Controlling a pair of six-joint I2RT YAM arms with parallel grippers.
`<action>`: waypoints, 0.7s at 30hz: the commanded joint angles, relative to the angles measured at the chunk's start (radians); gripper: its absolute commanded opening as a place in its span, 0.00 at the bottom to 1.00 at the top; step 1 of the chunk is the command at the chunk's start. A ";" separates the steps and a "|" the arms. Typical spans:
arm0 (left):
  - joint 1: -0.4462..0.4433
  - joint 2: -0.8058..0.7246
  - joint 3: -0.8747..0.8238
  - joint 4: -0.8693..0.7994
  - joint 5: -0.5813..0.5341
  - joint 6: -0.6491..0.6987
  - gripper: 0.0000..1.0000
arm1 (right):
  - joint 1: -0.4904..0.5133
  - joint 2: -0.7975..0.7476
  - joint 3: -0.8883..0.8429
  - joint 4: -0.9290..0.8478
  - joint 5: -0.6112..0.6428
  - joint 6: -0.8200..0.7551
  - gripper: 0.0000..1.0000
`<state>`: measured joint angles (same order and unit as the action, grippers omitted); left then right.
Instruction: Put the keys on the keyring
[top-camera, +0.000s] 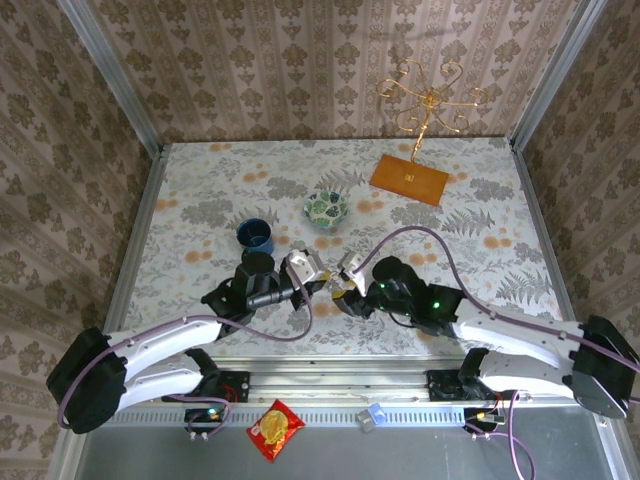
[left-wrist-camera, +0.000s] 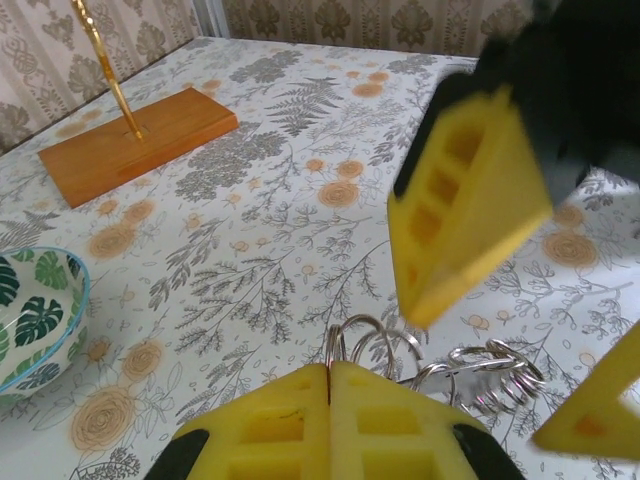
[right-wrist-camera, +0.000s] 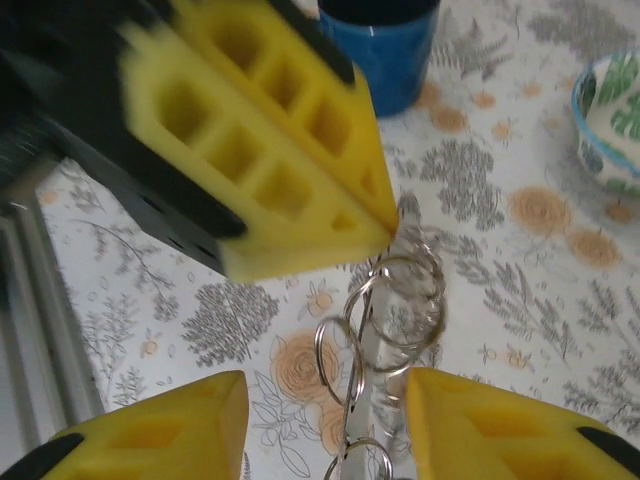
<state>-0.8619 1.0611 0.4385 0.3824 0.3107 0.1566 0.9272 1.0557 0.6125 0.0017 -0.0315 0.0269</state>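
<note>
Left pincer (top-camera: 306, 268) is pressed together, pinching the keyring (left-wrist-camera: 432, 372) by one loop at the very fingertips. It reads as a chain of linked wire split rings, not one solid hoop. It sits on the near side of the blue mug (top-camera: 255, 236), a bit to the mug's right. We cannot tell whether its lower end rests on the worktop (top-camera: 450, 270).

Right pincer (right-wrist-camera: 328, 388) is spread, with one finger on either side of the chain, and as far as we can see it is not touching. The patterned bowl (top-camera: 326, 208) is beyond the mug to its right, well apart from the work.

We cannot tell whether any of the keys already hang on the chain.

Our read of the step: right has just let go of the chain and moves away, leaving it hanging from left.

To do it well:
- Left holds thin wire on foam tips only, so it can swivel or slip.
- The right finger looks smeared in the left wrist view, as that wrist is moving away.
- Stay low on the near side of the mug, so a dropped ring lands within reach.
</note>
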 joint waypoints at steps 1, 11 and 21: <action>0.021 -0.016 -0.010 0.068 0.079 0.038 0.00 | -0.054 -0.108 -0.005 -0.071 -0.096 -0.098 0.48; 0.087 -0.057 -0.041 0.191 0.384 0.070 0.00 | -0.195 -0.218 -0.015 -0.068 -0.217 -0.384 0.44; 0.095 -0.061 -0.044 0.220 0.452 0.102 0.00 | -0.195 -0.056 0.029 -0.007 -0.090 -0.421 0.34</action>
<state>-0.7761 1.0248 0.4011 0.5339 0.7090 0.2329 0.7353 0.9775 0.6121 -0.0414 -0.1455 -0.3683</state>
